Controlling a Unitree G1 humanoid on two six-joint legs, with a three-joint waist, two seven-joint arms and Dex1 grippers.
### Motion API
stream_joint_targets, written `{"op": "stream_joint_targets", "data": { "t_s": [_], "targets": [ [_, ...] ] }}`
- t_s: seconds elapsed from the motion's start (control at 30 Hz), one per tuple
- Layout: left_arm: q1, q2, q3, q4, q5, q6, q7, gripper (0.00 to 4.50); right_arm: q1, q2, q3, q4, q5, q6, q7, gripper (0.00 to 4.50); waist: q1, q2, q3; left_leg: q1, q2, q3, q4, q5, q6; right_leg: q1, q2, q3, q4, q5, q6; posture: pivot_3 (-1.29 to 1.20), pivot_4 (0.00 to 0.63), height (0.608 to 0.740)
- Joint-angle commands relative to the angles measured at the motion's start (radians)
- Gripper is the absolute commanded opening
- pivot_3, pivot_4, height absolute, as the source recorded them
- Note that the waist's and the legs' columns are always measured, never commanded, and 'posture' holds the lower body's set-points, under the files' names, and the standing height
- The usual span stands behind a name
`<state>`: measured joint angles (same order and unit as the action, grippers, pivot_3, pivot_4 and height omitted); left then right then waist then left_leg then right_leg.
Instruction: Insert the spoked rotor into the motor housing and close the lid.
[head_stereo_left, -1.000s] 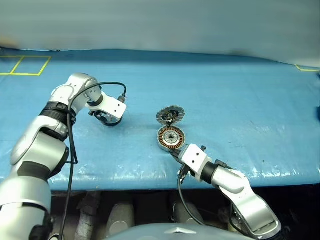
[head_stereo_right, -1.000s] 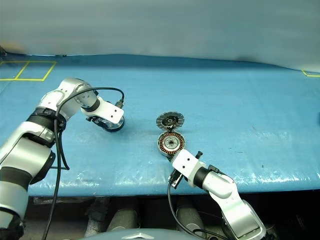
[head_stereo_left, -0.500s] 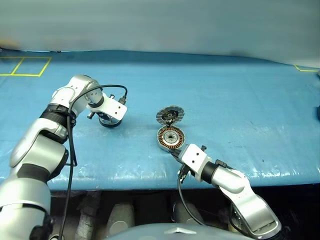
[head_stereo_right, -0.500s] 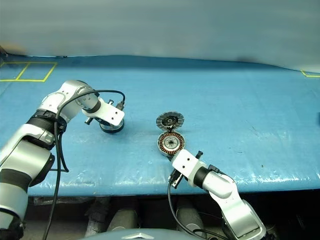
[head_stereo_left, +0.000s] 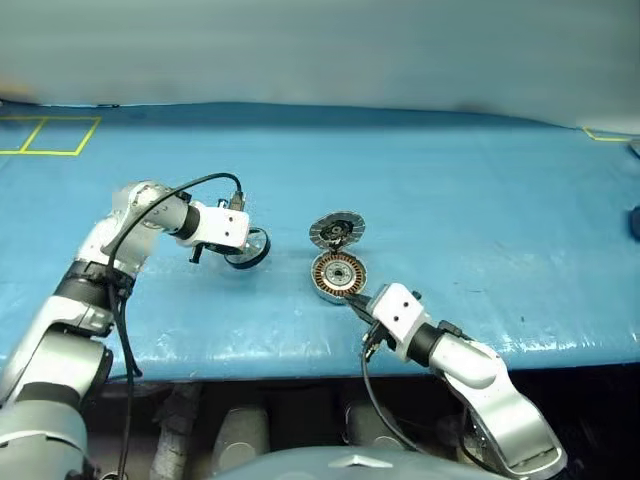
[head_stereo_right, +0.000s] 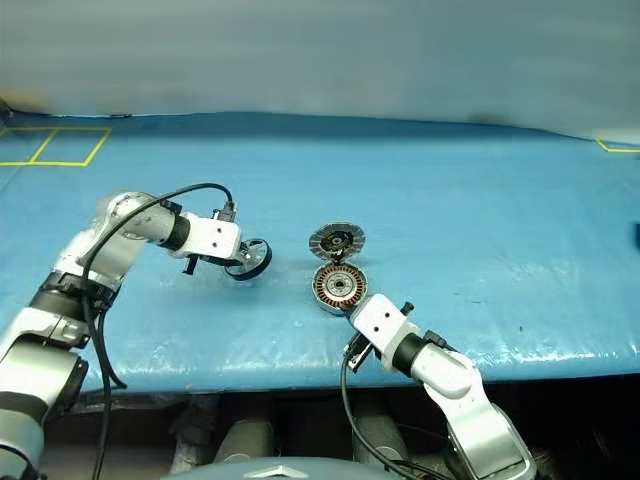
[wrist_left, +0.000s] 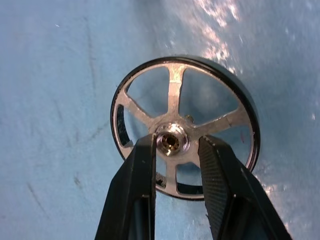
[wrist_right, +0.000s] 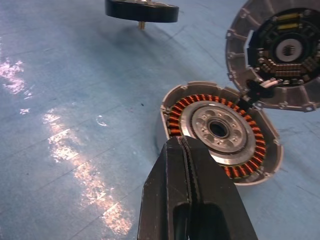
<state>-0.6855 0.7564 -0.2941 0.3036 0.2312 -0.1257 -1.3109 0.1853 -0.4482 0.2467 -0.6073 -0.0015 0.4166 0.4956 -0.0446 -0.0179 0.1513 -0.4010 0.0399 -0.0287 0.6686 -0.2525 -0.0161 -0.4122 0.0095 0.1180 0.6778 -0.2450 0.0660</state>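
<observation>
Above the blue bench (head_stereo_left: 480, 190), the left pincer (wrist_left: 172, 150) is carrying the spoked rotor (head_stereo_left: 247, 249), clamped by its hub; a second ago the rotor was lying on the bench under that pincer, so the pickup is done and the carry is beginning. The motor housing (head_stereo_left: 339, 276) is waiting well to the right, its lid (head_stereo_left: 336, 230) standing open. The right pincer (wrist_right: 187, 165), fingers together, is resting at the housing's near edge.

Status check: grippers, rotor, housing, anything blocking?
Left gripper pinching spoked rotor by hub, lifted. Right gripper shut, beside motor housing. Lid open. Path clear.
</observation>
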Motion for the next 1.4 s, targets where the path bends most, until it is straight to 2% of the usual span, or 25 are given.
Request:
{"op": "stream_joint_targets", "data": {
  "t_s": [0.03, 0.17, 0.4, 0.7, 0.97, 1.17, 1.4],
  "targets": [
    [0.074, 0.019, 0.102, -0.134, -0.131, 0.09, 0.009, 0.91, 0.009, 0.008, -0.05, -0.05, 0.025, -0.002, -0.017, 0.0, 0.0, 0.0, 0.0, 0.001, 0.0, 0.0, 0.0, 0.0, 0.0, 0.0, 0.0, 0.0, 0.0, 0.0, 0.0, 0.0, 0.15, 0.74],
    [0.147, -0.009, 0.143, -0.235, -0.235, 0.203, 0.03, 0.91, 0.018, 0.015, -0.065, -0.055, 0.038, 0.003, -0.025, 0.0, 0.008, 0.0, 0.0, 0.001, 0.0, -0.001, 0.0, 0.0, 0.0, 0.0, 0.0, -0.001, 0.002, -0.001, -0.001, 0.0, 0.15, 0.74],
    [0.232, -0.159, 0.12, -0.384, -0.351, 0.332, 0.127, 0.91, 0.05, 0.043, -0.085, -0.07, 0.076, -0.006, -0.038, 0.0, 0.008, 0.0, 0.0, 0.001, 0.0, 0.0, 0.001, 0.0, 0.0, 0.001, 0.0, -0.001, 0.001, -0.001, 0.0, 0.0, 0.15, 0.74],
    [0.184, -0.319, 0.042, -0.364, -0.382, 0.422, 0.208, 0.91, 0.169, 0.042, -0.178, -0.083, 0.102, -0.029, -0.067, 0.0, 0.008, 0.0, -0.001, 0.002, -0.001, 0.0, 0.0, 0.0, 0.0, 0.002, 0.0, 0.0, 0.001, -0.002, 0.001, 0.0, 0.15, 0.74],
    [0.126, -0.367, -0.004, -0.28, -0.361, 0.481, 0.254, 0.91, 0.262, 0.076, -0.185, -0.064, 0.094, -0.053, -0.104, 0.0, 0.005, 0.0, -0.001, 0.004, -0.001, 0.0, -0.001, 0.0, 0.0, 0.002, 0.0, 0.001, 0.001, -0.004, 0.004, 0.0, 0.15, 0.74],
    [0.087, -0.324, -0.066, -0.27, -0.329, 0.54, 0.215, 0.91, 0.257, 0.09, -0.158, -0.058, 0.071, -0.061, -0.127, 0.0, 0.006, 0.0, -0.001, 0.004, -0.001, 0.0, -0.001, 0.0, 0.0, 0.002, 0.0, 0.001, 0.001, -0.005, 0.003, 0.0, 0.15, 0.74],
    [0.048, -0.289, -0.119, -0.279, -0.288, 0.519, 0.188, 0.91, 0.259, 0.088, -0.157, -0.054, 0.055, -0.059, -0.139, 0.0, 0.008, 0.0, -0.001, 0.004, -0.001, 0.0, -0.002, 0.0, 0.0, 0.002, 0.0, 0.001, 0.0, -0.005, 0.002, 0.0, 0.15, 0.74]
  ]
}}
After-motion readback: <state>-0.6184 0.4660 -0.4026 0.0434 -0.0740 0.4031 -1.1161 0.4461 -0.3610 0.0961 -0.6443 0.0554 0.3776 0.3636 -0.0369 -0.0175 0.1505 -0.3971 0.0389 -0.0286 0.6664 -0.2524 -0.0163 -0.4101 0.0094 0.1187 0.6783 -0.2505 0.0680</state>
